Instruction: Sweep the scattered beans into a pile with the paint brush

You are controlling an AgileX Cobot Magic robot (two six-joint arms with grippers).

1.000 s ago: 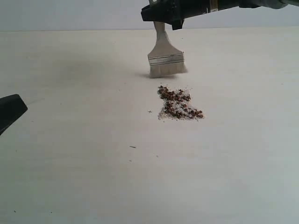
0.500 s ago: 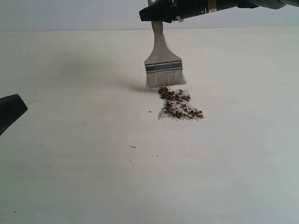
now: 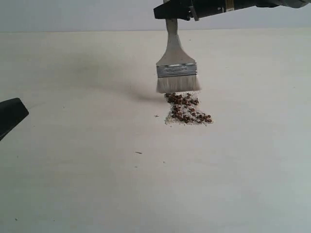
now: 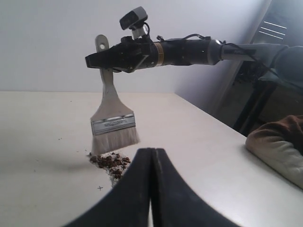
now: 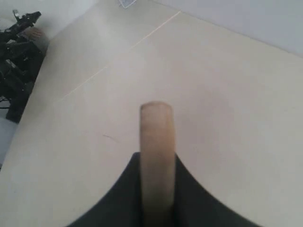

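The beans (image 3: 187, 109) lie in a compact reddish-brown pile mixed with white grains, right of the table's middle. The paint brush (image 3: 176, 68) hangs upright, its pale bristles just above the pile's far edge. My right gripper (image 3: 170, 11) is shut on the cream handle near its top. In the left wrist view the paint brush (image 4: 112, 120) hangs just behind the beans (image 4: 110, 162), with the right gripper (image 4: 105, 60) clamped on its handle. The right wrist view shows the handle (image 5: 156, 132) rising between the right gripper (image 5: 156, 160) jaws. My left gripper (image 4: 152, 152) is shut and empty, low at the exterior view's left edge (image 3: 12, 115).
The pale table (image 3: 87, 184) carries a few dark specks (image 3: 138, 153). Off the table's right side sit a brown cloth-like bundle (image 4: 279, 146) and a dark stand (image 4: 253, 101). Dark equipment (image 5: 16, 52) stands beyond the table's edge in the right wrist view.
The right gripper has carried the brush from behind the pile toward it and slightly right; the bristles now hover just above the pile's far edge. The left gripper has not moved.
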